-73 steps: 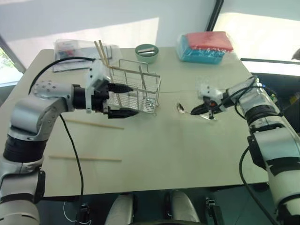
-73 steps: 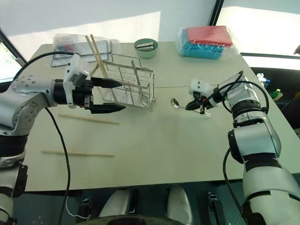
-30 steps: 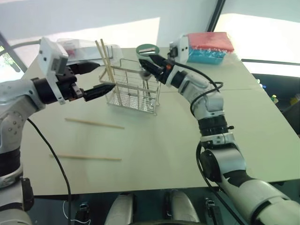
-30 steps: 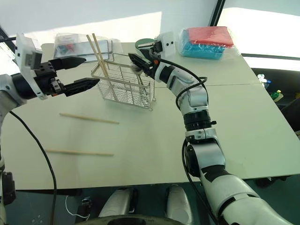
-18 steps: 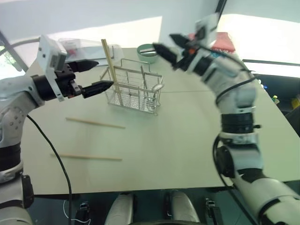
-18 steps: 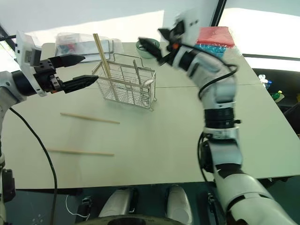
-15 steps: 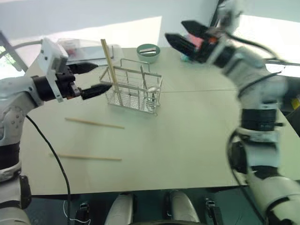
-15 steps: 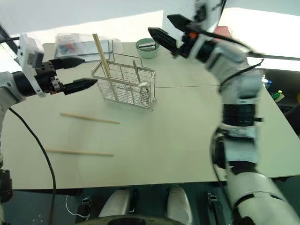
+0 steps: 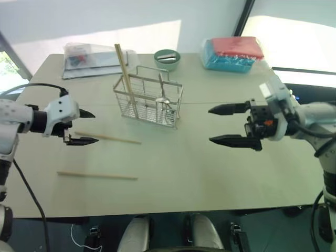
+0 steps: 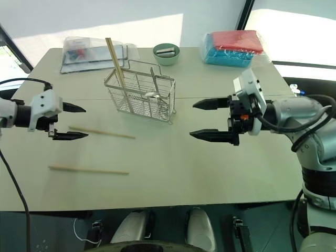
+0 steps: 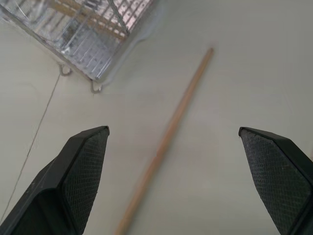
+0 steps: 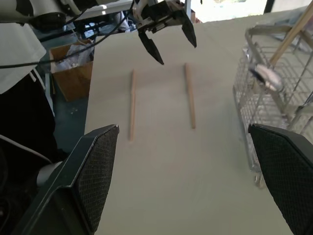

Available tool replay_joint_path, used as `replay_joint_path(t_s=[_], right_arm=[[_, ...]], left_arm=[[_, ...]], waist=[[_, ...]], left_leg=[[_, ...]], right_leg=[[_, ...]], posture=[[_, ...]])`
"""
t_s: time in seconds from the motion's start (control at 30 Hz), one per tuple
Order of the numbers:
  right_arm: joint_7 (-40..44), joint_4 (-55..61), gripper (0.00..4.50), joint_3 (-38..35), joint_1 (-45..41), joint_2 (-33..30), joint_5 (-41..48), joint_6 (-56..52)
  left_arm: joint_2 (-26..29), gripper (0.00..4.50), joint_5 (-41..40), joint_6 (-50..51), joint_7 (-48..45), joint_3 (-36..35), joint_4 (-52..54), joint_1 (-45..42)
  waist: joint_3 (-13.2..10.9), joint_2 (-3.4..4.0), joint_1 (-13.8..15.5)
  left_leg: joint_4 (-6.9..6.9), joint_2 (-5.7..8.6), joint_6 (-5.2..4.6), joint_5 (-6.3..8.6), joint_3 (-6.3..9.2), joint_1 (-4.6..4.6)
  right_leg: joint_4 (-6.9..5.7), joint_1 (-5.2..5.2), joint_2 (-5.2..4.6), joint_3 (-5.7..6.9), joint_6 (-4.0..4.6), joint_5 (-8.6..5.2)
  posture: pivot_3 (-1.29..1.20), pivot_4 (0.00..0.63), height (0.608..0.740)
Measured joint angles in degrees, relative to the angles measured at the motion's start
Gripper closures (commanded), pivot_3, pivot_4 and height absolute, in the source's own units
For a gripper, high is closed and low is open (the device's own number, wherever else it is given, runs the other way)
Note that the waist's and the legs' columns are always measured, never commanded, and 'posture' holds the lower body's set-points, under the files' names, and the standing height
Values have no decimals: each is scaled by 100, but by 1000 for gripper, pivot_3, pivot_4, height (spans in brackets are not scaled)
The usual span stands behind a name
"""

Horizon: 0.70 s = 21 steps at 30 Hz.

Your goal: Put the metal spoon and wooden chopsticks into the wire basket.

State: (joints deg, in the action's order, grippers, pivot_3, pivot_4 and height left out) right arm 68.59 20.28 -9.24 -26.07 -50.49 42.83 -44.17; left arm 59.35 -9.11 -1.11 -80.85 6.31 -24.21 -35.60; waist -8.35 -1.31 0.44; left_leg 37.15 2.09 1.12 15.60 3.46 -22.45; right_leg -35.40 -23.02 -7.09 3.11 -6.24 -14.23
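The wire basket (image 9: 148,102) stands mid-table. The metal spoon (image 9: 164,100) rests inside it, bowl up, also visible as the spoon (image 12: 266,77) in the right wrist view. Wooden chopsticks (image 9: 122,65) lean upright in the basket's left end. Two more lie flat on the table: one chopstick (image 9: 113,138) left of the basket, another chopstick (image 9: 97,176) nearer me. My left gripper (image 9: 96,126) is open, low over the left end of the farther chopstick (image 11: 168,134). My right gripper (image 9: 210,125) hangs open and empty, well right of the basket.
A round green bowl (image 9: 166,57) sits behind the basket. A clear plastic bag (image 9: 89,55) lies at the back left, and a red and blue package (image 9: 231,52) at the back right. A cardboard box (image 12: 73,73) stands off the table's near edge.
The right gripper carried the spoon from the table to the basket, let it go there and drew back to the right. The left gripper sank from beside the basket to the lying chopstick.
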Motion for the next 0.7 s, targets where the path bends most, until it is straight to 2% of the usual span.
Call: replay_joint_path(t_s=[0.33, 0.6, 0.7], right_arm=[[-937, 828, 114, -649, 1028, 2, 425, -251], [-1850, 1349, 114, -1354, 1675, 4, 1003, -658], [-2145, 1496, 114, -1672, 1890, -14, 1268, -813]], left_arm=[[-1207, 0, 1281, -1606, -141, 879, -2819, -1730], [-1949, 0, 1937, -2117, -339, 1317, -4104, -2270], [-2047, 0, 2139, -2260, -350, 1380, -4371, -2459]], waist=[[9, -21, 33], [9, -27, 34], [10, -29, 36]], left_leg=[[6, 6, -8, 4, 3, -5], [7, 4, -11, 5, 4, -4], [9, 5, -14, 7, 4, 2]], right_leg=[[7, 13, -4, 13, -15, 8], [6, 16, -2, 16, -16, 9], [7, 25, -4, 16, -18, 10]], posture=[[0, 150, 667], [0, 150, 667], [0, 150, 667]])
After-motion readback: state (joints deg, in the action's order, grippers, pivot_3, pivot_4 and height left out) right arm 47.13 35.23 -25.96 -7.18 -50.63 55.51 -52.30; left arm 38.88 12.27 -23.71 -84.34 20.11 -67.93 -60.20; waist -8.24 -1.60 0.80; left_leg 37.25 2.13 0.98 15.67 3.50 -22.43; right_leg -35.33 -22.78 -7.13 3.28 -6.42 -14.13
